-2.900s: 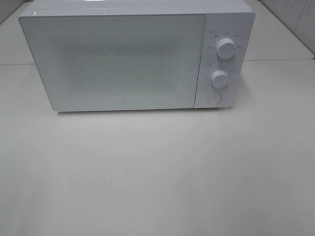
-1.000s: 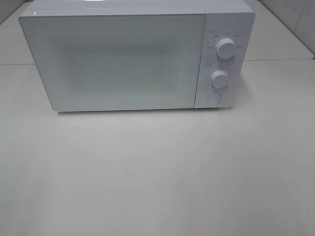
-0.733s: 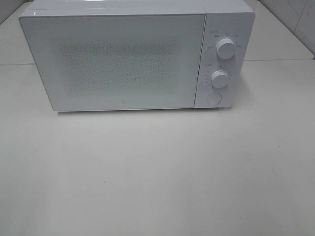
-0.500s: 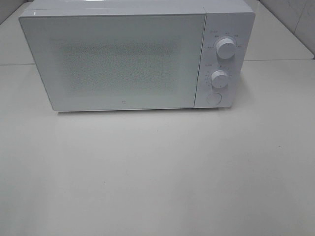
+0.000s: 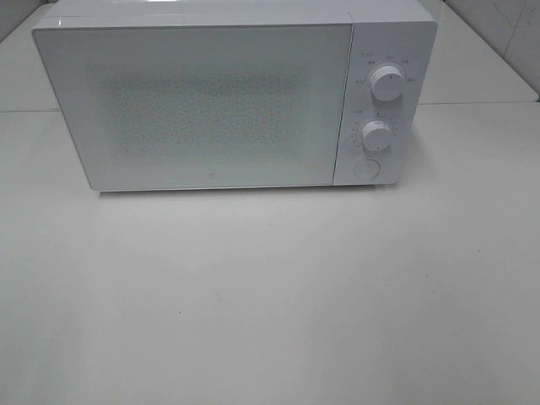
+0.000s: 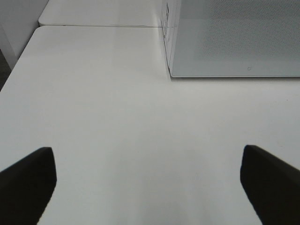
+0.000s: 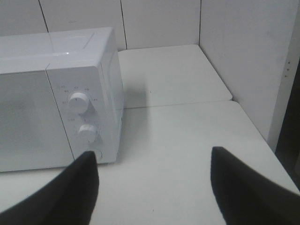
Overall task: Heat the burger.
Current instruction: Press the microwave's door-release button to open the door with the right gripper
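Both my pincers hang spread, pinching nothing: the left pincer [image 6: 146, 152] at its widest, the right pincer [image 7: 152, 152] with its fingers well apart. No burger shows in any view, and I cannot tell whether it sits behind the shut frosted door [image 5: 202, 105] of the boxy white microwave oven [image 5: 394, 34]. That box lies broadside ahead of both pincers. Its small round white button [image 7: 96, 153] sits just beyond one finger of my right pincer, so I judge the right arm nearer for opening.

Soft, even light from above, a touch dim and greyish. Faint shadow under the microwave [image 5: 211, 101] on the table [image 5: 270, 295]. Small glare on its top. Grainy throughout, dark fingers [image 6: 28, 183] out of focus.
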Tool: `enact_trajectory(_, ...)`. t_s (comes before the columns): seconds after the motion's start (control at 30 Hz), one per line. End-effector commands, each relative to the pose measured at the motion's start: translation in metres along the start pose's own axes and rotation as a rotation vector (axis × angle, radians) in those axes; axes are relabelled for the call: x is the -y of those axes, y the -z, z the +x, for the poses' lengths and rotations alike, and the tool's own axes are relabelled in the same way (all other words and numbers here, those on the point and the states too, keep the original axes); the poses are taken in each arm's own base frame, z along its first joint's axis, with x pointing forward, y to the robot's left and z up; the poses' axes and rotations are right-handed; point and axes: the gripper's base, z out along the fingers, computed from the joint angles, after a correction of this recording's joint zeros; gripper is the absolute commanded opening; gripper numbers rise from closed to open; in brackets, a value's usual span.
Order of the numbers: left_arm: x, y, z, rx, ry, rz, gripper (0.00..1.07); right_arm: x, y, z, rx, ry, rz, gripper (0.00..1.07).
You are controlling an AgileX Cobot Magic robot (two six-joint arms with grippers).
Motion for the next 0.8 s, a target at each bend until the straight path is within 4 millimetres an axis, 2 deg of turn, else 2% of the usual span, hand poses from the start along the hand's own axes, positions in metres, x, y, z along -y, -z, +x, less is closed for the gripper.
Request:
enact_trajectory(0.03,0.0,0.001,0.001,0.007,0.003,-0.004,1.0,-0.001,-0.008,-0.011,0.063,0.053,0.006,0.62)
enact_trajectory(0.1,0.0,0.001,0.001,0.007,0.003,-0.004,1.0,-0.003,-0.024,-0.013,0.098,0.133,0.002,0.46)
enact_trajectory(0.13,0.0,0.001,0.001,0.007,0.003,-0.004,1.0,-0.003,-0.024,-0.013,0.098,0.133,0.002,0.46)
enact_trajectory(0.17,0.0,0.001,0.001,0.007,0.003,-0.004,1.0,-0.004,-0.035,-0.012,0.121,0.154,-0.005,0.33)
enact_trajectory(0.2,0.0,0.001,0.001,0.007,0.003,-0.004,1.0,-0.004,-0.035,-0.012,0.121,0.154,-0.005,0.33)
enact_trajectory(0.23,0.0,0.001,0.001,0.007,0.003,-0.004,1.0,-0.006,-0.044,-0.009,0.144,0.157,-0.013,0.17)
enact_trajectory(0.27,0.0,0.001,0.001,0.007,0.003,-0.004,1.0,-0.007,-0.049,-0.009,0.158,0.153,-0.018,0.11)
enact_trajectory(0.3,0.0,0.001,0.001,0.007,0.003,-0.004,1.0,-0.007,-0.049,-0.009,0.158,0.153,-0.018,0.11)
enact_trajectory(0.33,0.0,0.001,0.001,0.007,0.003,-0.004,1.0,-0.008,-0.06,-0.004,0.163,0.134,-0.03,0.0)
enact_trajectory(0.4,0.0,0.001,0.001,0.007,0.003,-0.004,1.0,-0.009,-0.064,-0.001,0.153,0.122,-0.034,0.0)
enact_trajectory(0.47,0.0,0.001,0.001,0.007,0.003,-0.004,1.0,-0.011,-0.083,0.009,0.113,0.052,-0.051,0.0)
enact_trajectory(0.5,0.0,0.001,0.001,0.007,0.003,-0.004,1.0,-0.011,-0.083,0.009,0.113,0.052,-0.051,0.0)
enact_trajectory(0.57,0.0,0.001,0.001,0.007,0.003,-0.004,1.0,-0.013,-0.095,0.017,0.12,0.007,-0.068,0.0)
enact_trajectory(0.67,0.0,0.001,0.001,0.007,0.003,-0.004,1.0,-0.014,-0.099,0.02,0.129,0.001,-0.075,0.0)
enact_trajectory(0.73,0.0,0.001,0.001,0.007,0.003,-0.004,1.0,-0.016,-0.111,0.037,0.114,-0.009,-0.091,0.0)
enact_trajectory(0.8,0.0,0.001,0.001,0.007,0.003,-0.004,1.0,-0.016,-0.114,0.042,0.105,-0.011,-0.094,0.0)
